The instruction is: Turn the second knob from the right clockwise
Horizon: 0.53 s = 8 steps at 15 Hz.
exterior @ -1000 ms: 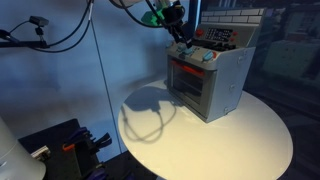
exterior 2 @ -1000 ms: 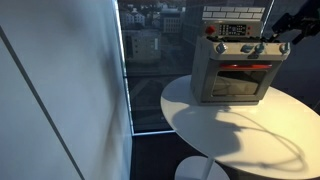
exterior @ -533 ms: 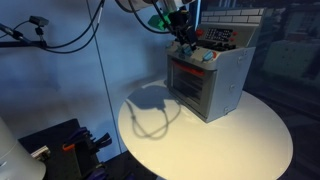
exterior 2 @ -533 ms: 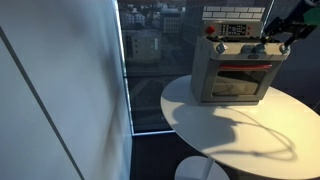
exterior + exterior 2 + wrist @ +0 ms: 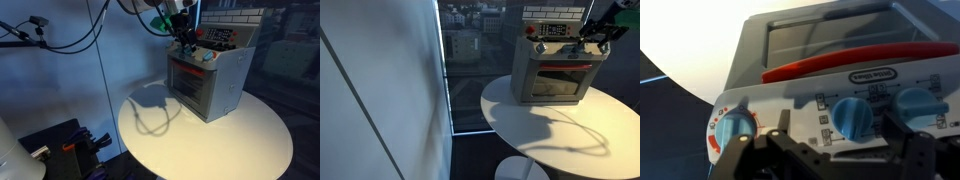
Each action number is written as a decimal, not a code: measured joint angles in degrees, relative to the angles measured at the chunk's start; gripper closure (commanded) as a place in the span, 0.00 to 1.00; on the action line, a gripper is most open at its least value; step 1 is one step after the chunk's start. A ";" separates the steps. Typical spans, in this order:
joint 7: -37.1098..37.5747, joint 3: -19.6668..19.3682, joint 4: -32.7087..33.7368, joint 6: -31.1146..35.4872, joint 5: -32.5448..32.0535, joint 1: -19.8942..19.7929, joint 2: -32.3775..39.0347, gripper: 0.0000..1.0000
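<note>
A grey toy oven with a red door handle stands on the round white table, and shows in both exterior views. In the wrist view its panel carries a row of blue knobs: one with a red ring, a middle knob and another beside it. My gripper is open, with a dark finger on either side of the middle knob and a gap to it. In both exterior views the gripper hovers at the top front edge of the oven.
The round white table has a rim near the oven's base. A blue wall panel stands beside it, and cables hang from the arm. A window with a city view lies behind the oven.
The gripper has shifted slightly closer to the oven's knob panel over the last second. The oven has not moved.
</note>
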 measured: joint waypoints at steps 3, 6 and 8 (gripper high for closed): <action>0.44 -0.47 0.51 0.00 0.00 0.50 0.36 0.24; 0.63 -0.80 0.82 0.00 0.00 0.76 0.54 0.30; 1.01 -1.01 0.87 0.00 -0.01 0.96 0.54 0.33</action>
